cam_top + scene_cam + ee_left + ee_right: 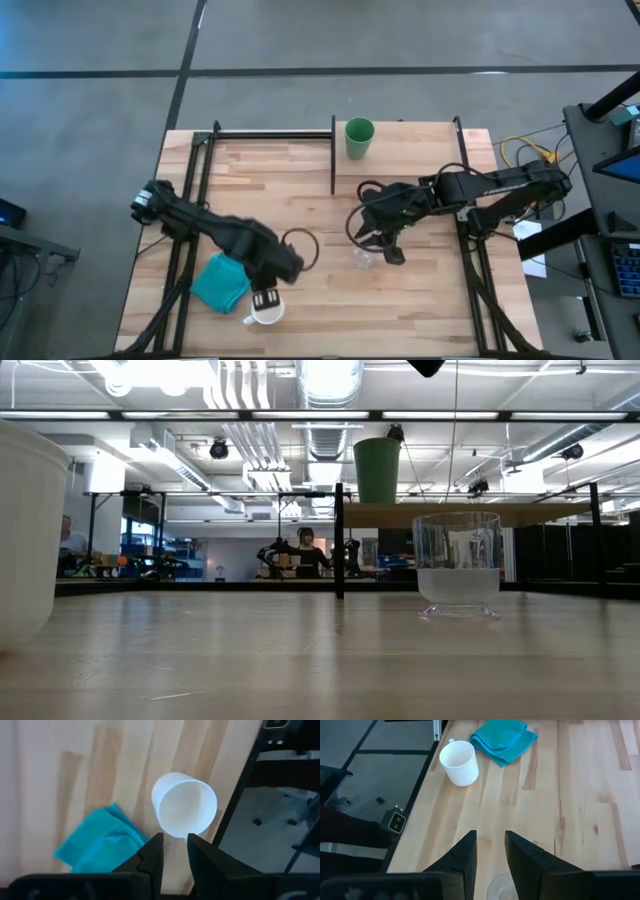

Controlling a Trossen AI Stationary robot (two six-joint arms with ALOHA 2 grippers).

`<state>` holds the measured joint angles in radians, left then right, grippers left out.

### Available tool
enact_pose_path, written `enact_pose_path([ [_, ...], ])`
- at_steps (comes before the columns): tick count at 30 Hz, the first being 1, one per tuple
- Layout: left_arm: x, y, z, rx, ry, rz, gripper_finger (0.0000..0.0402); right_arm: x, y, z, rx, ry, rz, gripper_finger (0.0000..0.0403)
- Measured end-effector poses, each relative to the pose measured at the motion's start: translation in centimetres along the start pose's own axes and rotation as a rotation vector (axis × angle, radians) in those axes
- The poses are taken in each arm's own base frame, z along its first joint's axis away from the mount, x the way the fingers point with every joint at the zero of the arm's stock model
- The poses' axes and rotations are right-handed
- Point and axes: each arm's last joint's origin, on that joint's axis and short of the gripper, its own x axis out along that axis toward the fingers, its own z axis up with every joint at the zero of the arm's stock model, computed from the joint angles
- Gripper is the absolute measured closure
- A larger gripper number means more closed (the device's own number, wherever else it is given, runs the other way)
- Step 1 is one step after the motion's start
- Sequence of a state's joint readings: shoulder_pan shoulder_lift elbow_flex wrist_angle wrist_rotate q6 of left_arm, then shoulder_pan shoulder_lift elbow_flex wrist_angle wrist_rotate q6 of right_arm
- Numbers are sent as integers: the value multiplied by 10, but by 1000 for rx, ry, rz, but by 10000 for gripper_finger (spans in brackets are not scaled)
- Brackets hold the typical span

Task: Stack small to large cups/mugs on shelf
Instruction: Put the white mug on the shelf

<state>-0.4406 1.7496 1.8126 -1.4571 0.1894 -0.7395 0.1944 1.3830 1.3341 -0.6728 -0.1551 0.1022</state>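
The white mug (266, 314) stands upright on its base near the table's near edge, beside the teal cloth. My left gripper (265, 298) hovers just over it, fingers a narrow gap apart (175, 851); the mug (185, 805) shows beyond the tips. The clear cup (361, 258) stands on its base at mid-table (457, 565). My right gripper (376, 246) is above it, fingers slightly apart (490, 845), with the cup's rim (501, 887) showing below them. The green tumbler (359, 138) stands upright on the shelf (410, 155); in the low view no fingers show beside the mug (20, 530) or the cup.
A teal folded cloth (220, 283) lies left of the mug. Black frame rails (190, 230) run along both table sides, and the shelf's black post (333, 155) stands at mid-table. Bare wood lies between the arms. A person (305, 550) stands far behind the table.
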Motion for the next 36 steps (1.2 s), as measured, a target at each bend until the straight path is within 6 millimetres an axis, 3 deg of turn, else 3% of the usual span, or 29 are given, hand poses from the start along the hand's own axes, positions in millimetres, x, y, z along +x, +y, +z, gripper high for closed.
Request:
enact_pose_path([
  [5, 25, -9, -6, -124, 36, -21, 329, 2, -1, -3, -4, 17, -2, 307],
  [12, 43, -18, -6, -80, -21, -58, 329, 3, -1, -2, -31, 15, -1, 307],
  [16, 54, -19, -1, 68, -85, -70, 329, 4, -1, -2, -39, 17, -2, 307],
  [23, 72, -9, -6, 339, -36, -11, 329, 3, -1, -3, -55, 17, -2, 307],
  [36, 83, -10, 0, 820, -58, 1, 329, 3, -1, -3, -51, 15, -2, 307],
])
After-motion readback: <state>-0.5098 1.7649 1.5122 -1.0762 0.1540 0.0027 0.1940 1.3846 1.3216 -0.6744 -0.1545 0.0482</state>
